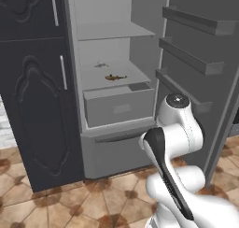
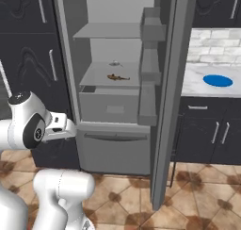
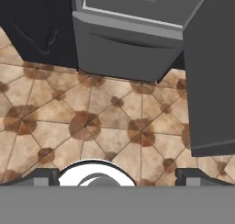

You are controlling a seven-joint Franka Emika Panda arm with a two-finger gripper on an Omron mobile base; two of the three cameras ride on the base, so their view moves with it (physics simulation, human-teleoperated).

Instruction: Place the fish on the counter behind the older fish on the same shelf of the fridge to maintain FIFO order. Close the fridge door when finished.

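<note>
Down low over the brown floor tiles [image 3: 114, 122], the claw [image 3: 117, 176] is wide open, holding nothing. Farther back, the fridge door [image 2: 169, 92] stands open. On the shelf [image 1: 91, 80], the older fish [image 1: 115, 77] lies near the front edge, the grey fish [image 1: 100, 65] behind it.

You can't tell the grey fish [image 1: 100, 64] behind the older fish [image 1: 115, 77] in any detail; both are too small, and the fridge door [image 2: 164, 97] is cut off above.
</note>
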